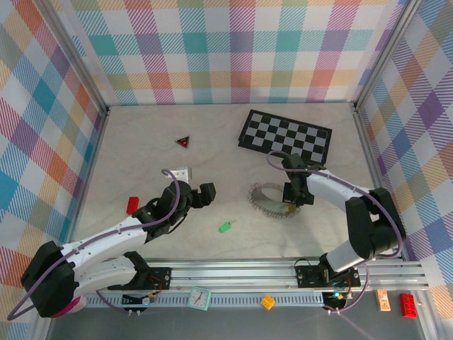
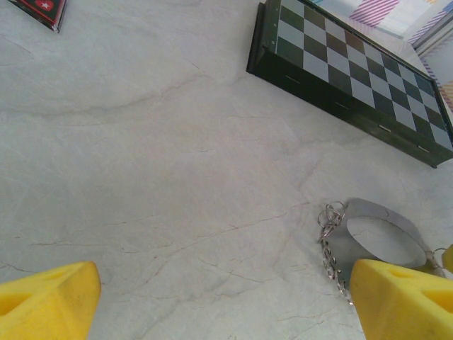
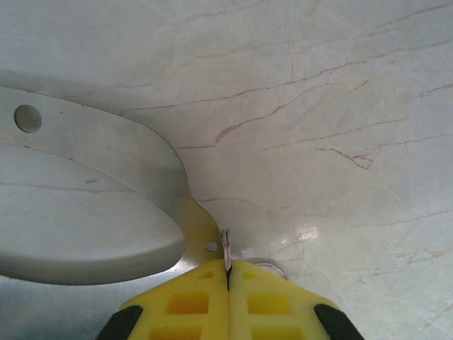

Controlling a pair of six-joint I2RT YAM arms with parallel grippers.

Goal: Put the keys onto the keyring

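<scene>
The keyring (image 1: 265,204), a loop of silvery chain links joined to a curved metal band, lies right of centre. My right gripper (image 1: 292,201) is shut on a thin metal ring (image 3: 226,249) at the keyring's end, with the metal band (image 3: 92,184) curving off to its left. The green-headed key (image 1: 226,227) lies alone on the table, in front of and between the arms. The blue-headed key is out of view. My left gripper (image 1: 203,194) hangs open and empty left of the keyring. The left wrist view shows the chain (image 2: 331,244) beside the right yellow finger (image 2: 403,301).
A black-and-white chessboard (image 1: 286,134) lies at the back right. A small red triangle (image 1: 183,142) sits at the back centre-left. A red brick (image 1: 132,204) lies by the left arm. Checked walls enclose the table.
</scene>
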